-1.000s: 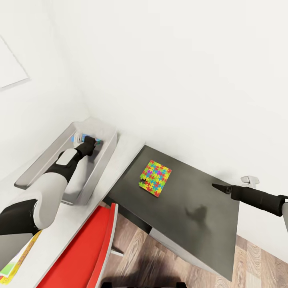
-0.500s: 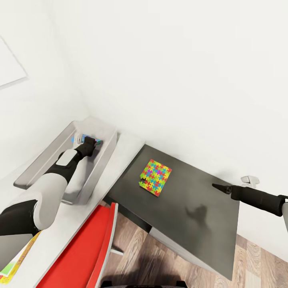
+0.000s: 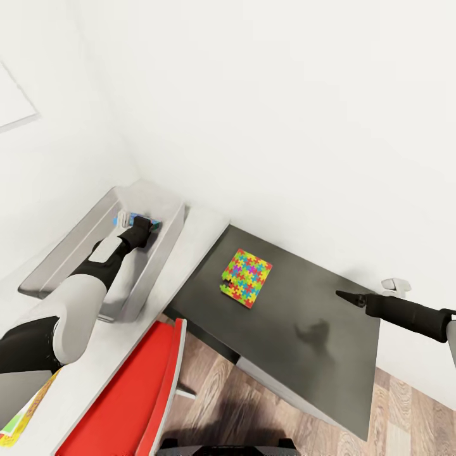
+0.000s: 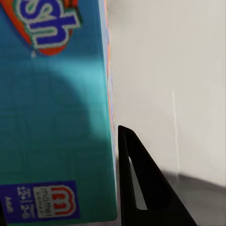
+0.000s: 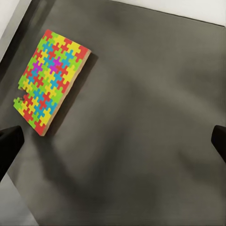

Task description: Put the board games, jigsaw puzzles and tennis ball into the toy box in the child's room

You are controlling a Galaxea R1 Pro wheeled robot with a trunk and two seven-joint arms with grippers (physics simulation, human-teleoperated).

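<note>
White walls meet in a corner above a white table [image 3: 190, 253], where the grey toy box [image 3: 168, 237] sits near the corner. Inside it lies a teal game box [image 3: 130, 220], and the left fingers [image 3: 144, 226] reach down into the bin right at that box; from the left wrist the box's teal face [image 4: 52, 117] with orange and blue lettering sits hard against one dark finger [image 4: 141, 188], but whether the fingers grip it or how far apart they stand I cannot tell. Beside the table, lower and to the right, is a dark grey top [image 3: 304, 329] carrying one jigsaw puzzle [image 3: 246, 278], flat, bright with yellow, pink, blue, green and orange pieces, well apart from the toy box. The right fingers [image 3: 348, 296] hover over the far right of that dark top, away from the puzzle; the right wrist view looks down on the puzzle [image 5: 49, 80] with the two finger tips wide apart at either edge, holding nothing. A red chair [image 3: 136, 392] stands against the table's near edge over the wood-plank floor [image 3: 215, 380], and a colourful flat item [image 3: 22, 411] lies on the table by the left arm's elbow
</note>
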